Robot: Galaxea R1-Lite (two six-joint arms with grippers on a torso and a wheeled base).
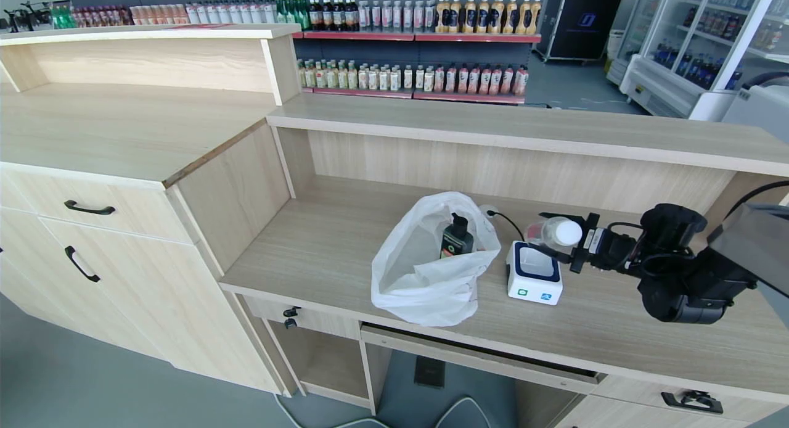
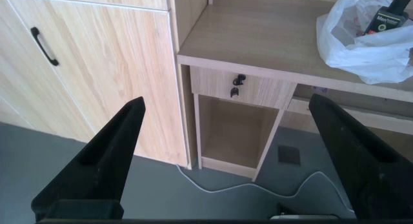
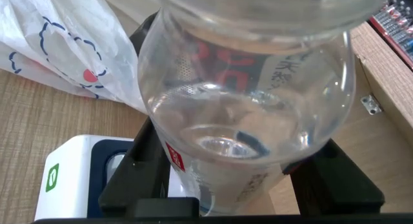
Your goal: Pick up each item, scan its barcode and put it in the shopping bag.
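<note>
As right fingers clamp bottle, long axis roughly upright, scanner sits just below, bag beyond, leftward; left fingers apart, well away.

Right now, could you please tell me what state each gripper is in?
Left gripper: open, holding nothing.
Right gripper: closed on the clear bottle.

You see: bottle clear glossy plastic; shopping bag thin crinkled plastic film, semi-sheer; scanner smooth glossy plastic; counter matt smooth wood-grain.
</note>
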